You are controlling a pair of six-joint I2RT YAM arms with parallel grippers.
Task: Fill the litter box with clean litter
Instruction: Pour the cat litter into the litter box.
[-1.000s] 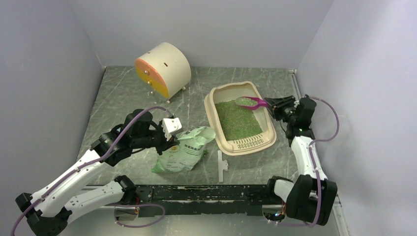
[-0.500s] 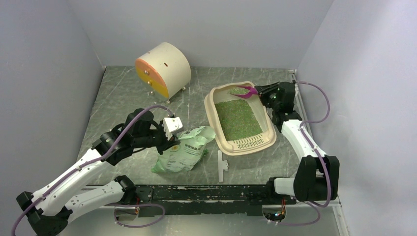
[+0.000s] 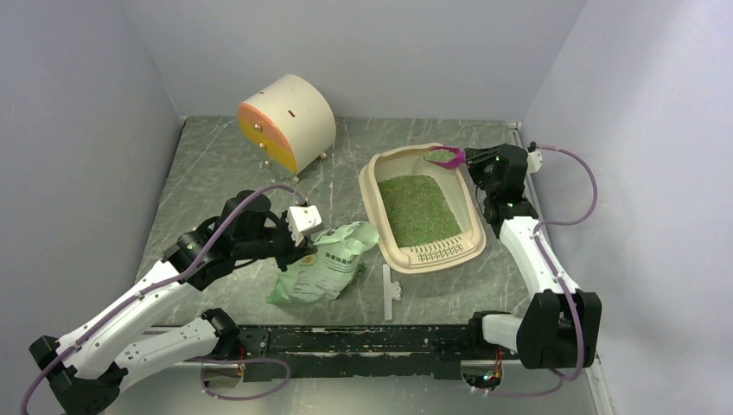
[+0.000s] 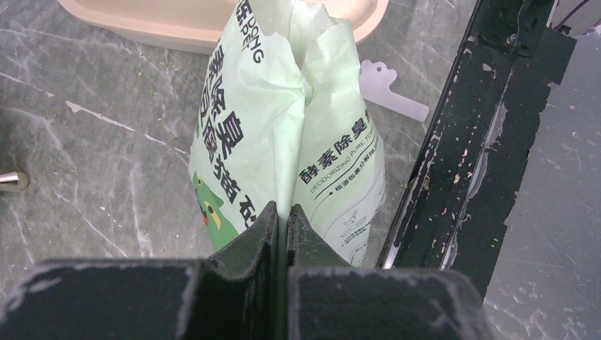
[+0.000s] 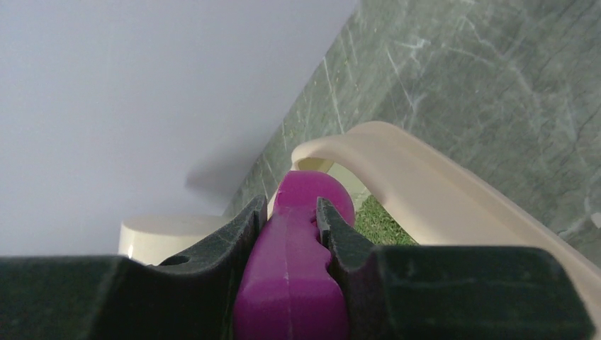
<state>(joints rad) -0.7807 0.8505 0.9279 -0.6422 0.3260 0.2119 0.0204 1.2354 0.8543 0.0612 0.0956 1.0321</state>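
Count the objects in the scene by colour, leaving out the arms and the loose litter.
Beige or cream: 2, the litter box and the half-cylinder cabinet.
Green: 1, the printed bag.
Magenta: 1, the scoop.
White: 1, the flat plastic piece.
Total: 5.

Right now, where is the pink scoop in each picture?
Top external: the pink scoop is over the far right corner of the litter box, up and right of middle.
Left wrist: not in it.
Right wrist: the pink scoop fills the bottom middle.
Shared landmark: the litter box's beige rim, also at the top edge in left wrist and curving right in right wrist.
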